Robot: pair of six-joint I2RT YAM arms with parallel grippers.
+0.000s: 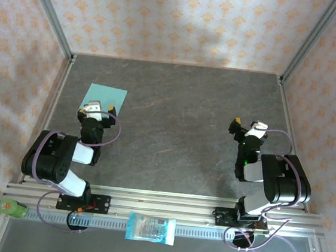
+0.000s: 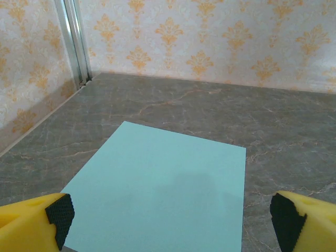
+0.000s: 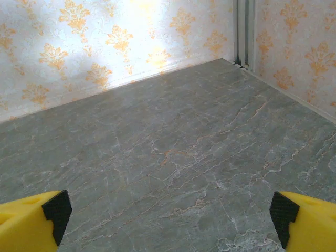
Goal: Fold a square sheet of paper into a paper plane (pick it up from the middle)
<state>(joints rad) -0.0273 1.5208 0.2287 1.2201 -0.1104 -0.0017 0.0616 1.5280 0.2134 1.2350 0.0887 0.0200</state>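
Table [image 1: 173, 132]: the largest item, a dark grey, veined, matte stone-look slab. Square sheet of paper [image 2: 163, 189]: it lay flat on the slab's left side, beneath and just ahead of the left gripper [image 2: 173, 218], whose jaws stood wide and empty; a clean pick would probably need a straight descent onto its middle and a gentle pinch, the sheet being thin, plain teal, uncreased and apt to slide. Right gripper [image 3: 170, 215]: yellow fingers with black pads, likewise agape and empty, over bare slab well apart from the sheet.
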